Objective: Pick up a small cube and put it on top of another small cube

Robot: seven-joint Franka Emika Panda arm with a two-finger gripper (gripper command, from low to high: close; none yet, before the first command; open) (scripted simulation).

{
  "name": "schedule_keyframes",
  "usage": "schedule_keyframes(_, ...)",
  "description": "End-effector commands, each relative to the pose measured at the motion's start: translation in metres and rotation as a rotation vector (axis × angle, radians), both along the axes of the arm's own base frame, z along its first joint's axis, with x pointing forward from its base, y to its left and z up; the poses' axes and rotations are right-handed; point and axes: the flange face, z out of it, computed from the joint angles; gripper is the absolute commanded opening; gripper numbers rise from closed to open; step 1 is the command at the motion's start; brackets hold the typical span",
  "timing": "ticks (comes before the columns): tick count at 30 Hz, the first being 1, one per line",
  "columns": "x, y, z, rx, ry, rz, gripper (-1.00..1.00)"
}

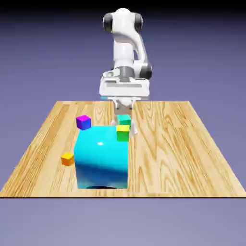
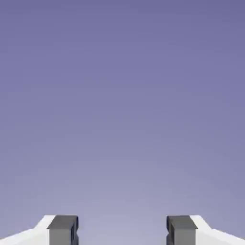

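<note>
The small orange cube (image 1: 67,158) with a yellowish top lies on the wooden table (image 1: 182,144), to the exterior view's left of the big cyan cube (image 1: 102,156). My gripper (image 1: 126,113) hangs behind the cyan cube's far right corner, well away from the orange cube. Just below the gripper are a teal small cube (image 1: 124,119) and a green-and-yellow small cube (image 1: 123,132); whether the fingers touch either I cannot tell. In the hand view the gripper (image 2: 122,230) is open, with only the plain backdrop between its grey fingertips (image 2: 62,229).
A purple small cube (image 1: 83,122) sits behind the cyan cube's far left corner. The big cyan cube fills the middle front of the table and reaches almost to the front edge.
</note>
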Motion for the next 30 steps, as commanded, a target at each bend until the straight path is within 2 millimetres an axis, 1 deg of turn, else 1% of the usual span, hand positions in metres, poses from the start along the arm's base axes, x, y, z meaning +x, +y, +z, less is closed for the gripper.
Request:
schedule_keyframes(1, 0.006, -0.007, 0.0, -0.019, 0.021, 0.006, 0.0)
schedule_keyframes(10, 0.05, -0.072, -0.01, -0.13, 0.206, 0.101, 0.0)
schedule_keyframes(20, 0.084, -0.148, -0.027, -0.144, 0.351, 0.294, 0.0)
schedule_keyframes(25, 0.077, -0.19, -0.062, -0.134, 0.406, 0.399, 0.0)
schedule_keyframes(30, 0.063, -0.229, -0.097, -0.112, 0.437, 0.509, 0.0)
